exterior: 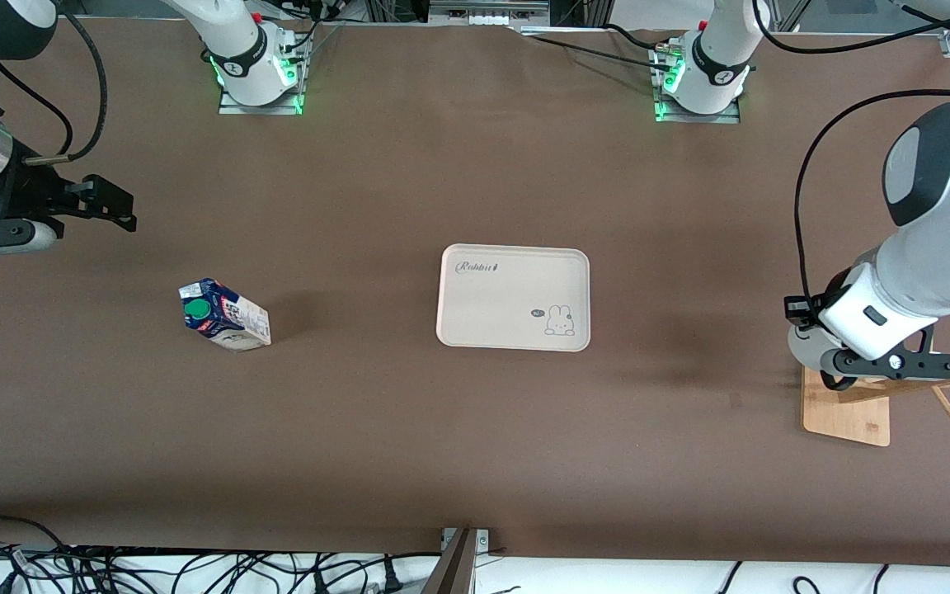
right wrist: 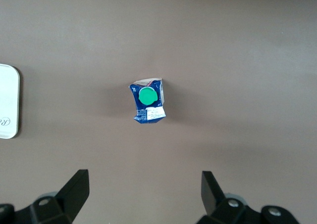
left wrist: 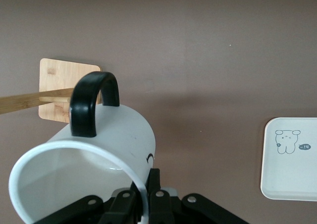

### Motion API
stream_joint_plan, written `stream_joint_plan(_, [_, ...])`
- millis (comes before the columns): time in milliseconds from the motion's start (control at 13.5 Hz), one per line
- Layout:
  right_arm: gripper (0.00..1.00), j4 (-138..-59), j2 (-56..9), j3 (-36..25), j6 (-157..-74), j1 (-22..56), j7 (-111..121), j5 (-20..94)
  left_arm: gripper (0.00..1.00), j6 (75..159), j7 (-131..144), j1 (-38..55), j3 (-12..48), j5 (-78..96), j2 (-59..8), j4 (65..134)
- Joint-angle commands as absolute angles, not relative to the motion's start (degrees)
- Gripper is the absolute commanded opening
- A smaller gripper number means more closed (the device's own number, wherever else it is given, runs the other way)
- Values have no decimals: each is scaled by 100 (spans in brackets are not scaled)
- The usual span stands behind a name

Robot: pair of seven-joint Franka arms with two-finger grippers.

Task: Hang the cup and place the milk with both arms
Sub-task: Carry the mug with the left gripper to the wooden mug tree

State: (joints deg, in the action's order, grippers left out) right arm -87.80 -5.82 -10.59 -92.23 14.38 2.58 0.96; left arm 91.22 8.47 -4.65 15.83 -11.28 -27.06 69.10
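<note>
step: hang cup | left gripper (left wrist: 143,204) pinching cup (left wrist: 99,154) rim over rack (exterior: 850,412) – next: handle onto peg | right gripper (right wrist: 143,194) spread over table, milk (exterior: 225,316) untouched

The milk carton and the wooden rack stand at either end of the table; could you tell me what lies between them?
In the front view, only the white rabbit tray lies between the milk carton and the wooden rack; the remaining stretch is bare brown table.

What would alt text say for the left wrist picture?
The left gripper grips a white cup by its rim, black handle up, over the brown table near a wooden rack. A white tray lies nearby.
</note>
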Motion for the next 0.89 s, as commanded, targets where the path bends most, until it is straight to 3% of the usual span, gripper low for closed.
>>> stream_joint_plan(0, [100,-8763,-580,-1028,-9237,1424,264,-9,0,9017,809,-492,1635,-1037,-2804,6724])
stream_joint_plan(817, [100,-8763,-580,-1002,-9237,1485,264,-141,0,9114,221,-1168,1635,-791,-2979,6724])
